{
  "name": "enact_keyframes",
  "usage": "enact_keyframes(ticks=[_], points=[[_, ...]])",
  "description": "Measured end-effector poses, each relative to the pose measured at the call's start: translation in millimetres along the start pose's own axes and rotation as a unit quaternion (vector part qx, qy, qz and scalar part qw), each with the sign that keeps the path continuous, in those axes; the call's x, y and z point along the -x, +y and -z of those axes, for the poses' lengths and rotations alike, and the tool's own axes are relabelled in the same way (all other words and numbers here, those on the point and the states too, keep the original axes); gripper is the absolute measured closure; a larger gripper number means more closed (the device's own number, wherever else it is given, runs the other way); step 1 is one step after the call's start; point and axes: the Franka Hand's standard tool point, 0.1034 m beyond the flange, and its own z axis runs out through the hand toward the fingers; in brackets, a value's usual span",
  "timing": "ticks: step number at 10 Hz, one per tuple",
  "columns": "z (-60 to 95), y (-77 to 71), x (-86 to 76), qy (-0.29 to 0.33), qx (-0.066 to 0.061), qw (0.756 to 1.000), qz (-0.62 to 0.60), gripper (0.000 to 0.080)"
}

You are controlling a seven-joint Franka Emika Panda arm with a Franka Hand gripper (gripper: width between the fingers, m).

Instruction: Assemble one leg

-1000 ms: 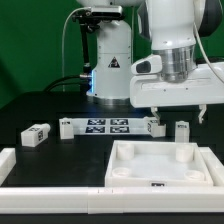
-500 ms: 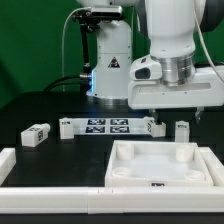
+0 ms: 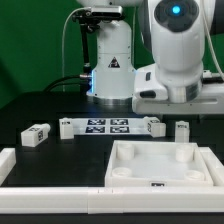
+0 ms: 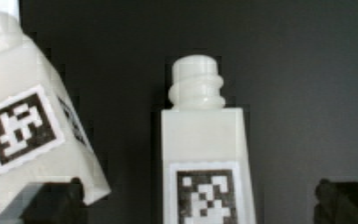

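In the wrist view a white leg (image 4: 202,150) lies on the black table, with its ribbed tip (image 4: 199,80) pointing away and a fiducial tag on its side. A second tagged leg (image 4: 28,120) lies beside it. My gripper (image 4: 201,200) is open above the first leg, with a dark fingertip (image 4: 43,200) on one side and the other (image 4: 354,196) on the far side, neither touching it. In the exterior view the hand (image 3: 175,92) hovers above two legs (image 3: 155,125) (image 3: 182,129). The fingers are not clear there.
The white square tabletop (image 3: 128,172) with corner sockets lies in front. The marker board (image 3: 105,126) lies behind it. Two more legs (image 3: 36,135) (image 3: 67,127) lie at the exterior view's left. A white rail (image 3: 22,165) borders the front left.
The wrist has turned, while the hand has stayed almost in place. The fingers that showed above the legs are now harder to see. The parts on the table have not moved.
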Motion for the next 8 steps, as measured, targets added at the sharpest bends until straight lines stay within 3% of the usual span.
enact_keyframes(ticks=[2,8], points=[[-9.1,-0.5,1.2,-0.092,0.005,0.996,-0.003,0.0150],[-12.8,-8.3,4.0,-0.103,0.013,0.995,0.000,0.0150]])
